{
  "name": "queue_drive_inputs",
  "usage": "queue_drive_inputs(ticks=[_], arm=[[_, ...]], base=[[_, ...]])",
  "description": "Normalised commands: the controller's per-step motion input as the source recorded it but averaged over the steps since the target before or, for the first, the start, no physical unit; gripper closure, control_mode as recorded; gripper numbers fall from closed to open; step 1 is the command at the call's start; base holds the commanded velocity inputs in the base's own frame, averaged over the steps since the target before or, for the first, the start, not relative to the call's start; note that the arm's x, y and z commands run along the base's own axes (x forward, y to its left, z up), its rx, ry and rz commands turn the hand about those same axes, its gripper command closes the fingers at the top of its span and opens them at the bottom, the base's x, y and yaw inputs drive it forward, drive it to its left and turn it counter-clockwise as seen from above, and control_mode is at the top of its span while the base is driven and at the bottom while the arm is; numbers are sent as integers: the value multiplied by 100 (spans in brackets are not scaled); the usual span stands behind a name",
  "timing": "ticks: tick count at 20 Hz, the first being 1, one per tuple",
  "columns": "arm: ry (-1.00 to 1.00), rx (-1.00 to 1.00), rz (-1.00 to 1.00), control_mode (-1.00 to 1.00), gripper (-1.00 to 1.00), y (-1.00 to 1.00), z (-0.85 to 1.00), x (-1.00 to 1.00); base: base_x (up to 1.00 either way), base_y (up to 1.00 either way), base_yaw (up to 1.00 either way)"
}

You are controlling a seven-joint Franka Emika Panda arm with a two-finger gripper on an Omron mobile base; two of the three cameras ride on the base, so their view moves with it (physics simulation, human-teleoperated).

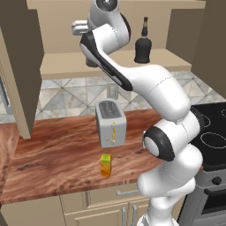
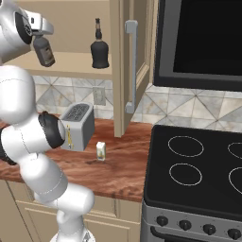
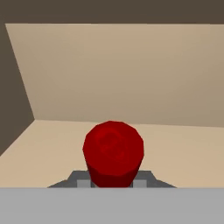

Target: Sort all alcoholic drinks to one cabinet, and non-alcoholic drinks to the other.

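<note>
grip: closed on grey bottle (image 2: 44,51) | place: above shelf (image 2: 71,64), black bottle (image 2: 99,52) at 3 o'clock | risk: tilted release topples it

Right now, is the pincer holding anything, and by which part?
Yes. The pincer is shut on the grey bottle near its top, just under the red cap, over the cabinet shelf.

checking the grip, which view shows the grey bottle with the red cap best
The right base view: the grey bottle hangs tilted from the shut gripper over the cabinet shelf, near the black bottle. The hand view gives its red cap end on. In the left base view the arm covers most of it.
</note>
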Motion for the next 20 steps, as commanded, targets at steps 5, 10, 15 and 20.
queue_drive_inputs(ticks=[5,10,15,20], arm=[[0,0,-1,-100,100,0,-10,11],[0,0,-2,-100,100,0,-6,14],[0,0,-2,-100,100,3,-7,12],[0,0,-2,-100,100,5,-6,10]], base=[[0,0,0],[0,0,0],[0,0,0],[0,0,0]])
